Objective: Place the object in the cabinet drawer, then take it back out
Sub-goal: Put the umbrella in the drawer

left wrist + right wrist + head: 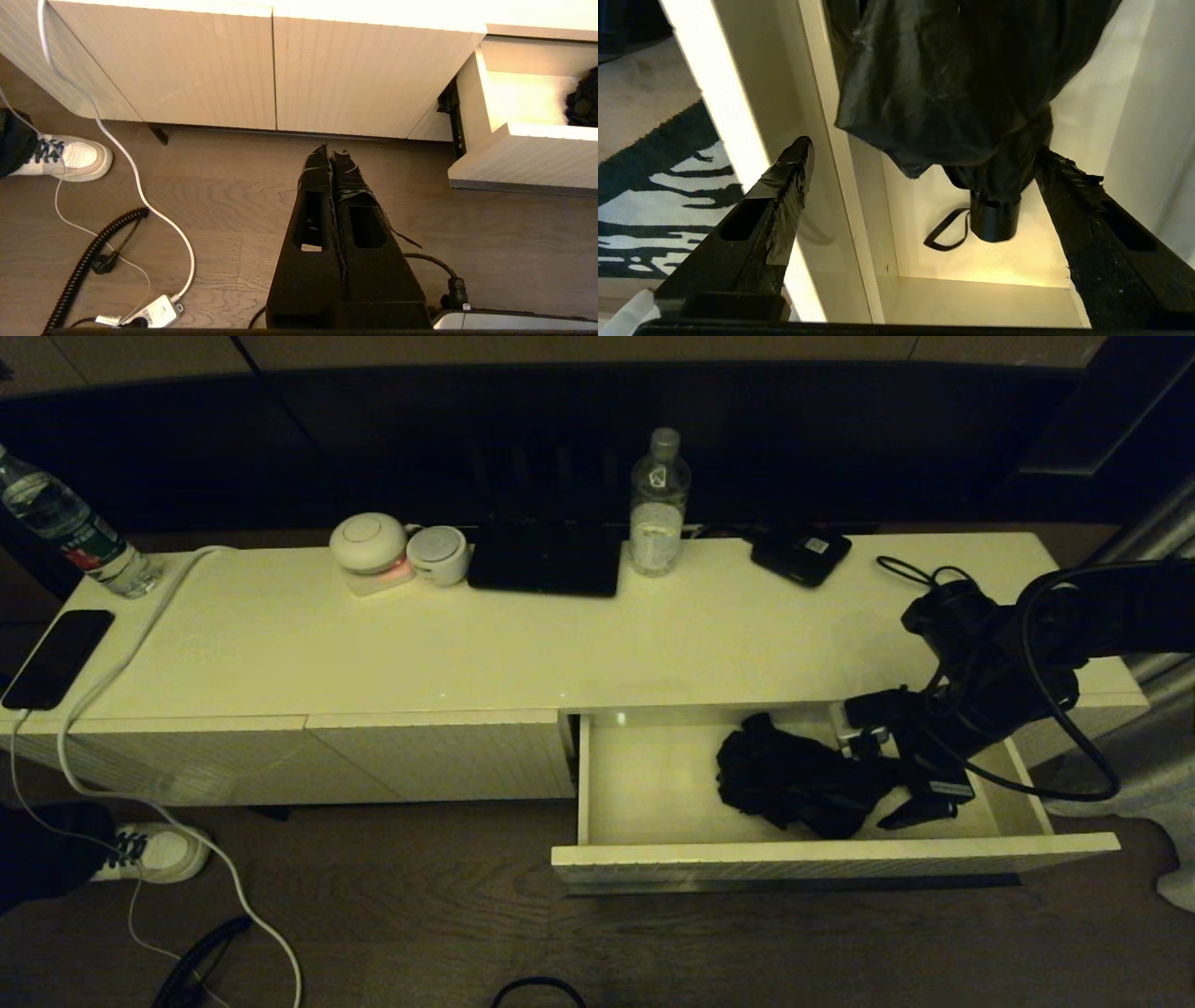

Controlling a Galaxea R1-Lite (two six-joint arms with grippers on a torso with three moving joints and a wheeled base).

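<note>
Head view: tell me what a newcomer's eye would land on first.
The open cabinet drawer, pulled out at the cabinet's right end, with the black fabric bundle lying inside. The right gripper reaches into it, open beside the bundle. The left gripper hangs shut over the floor.

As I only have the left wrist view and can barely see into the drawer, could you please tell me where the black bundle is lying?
Observer: The black bundle lies on the floor of the open cabinet drawer, near its middle.
Operator: Thank you. Is the right end effector holding it?
Observer: No. The right end effector is open around the bundle's near end and has not closed on it.
Operator: Is anything else in the drawer?
Observer: Only a thin black strap loop, beside the bundle's round end cap.
</note>
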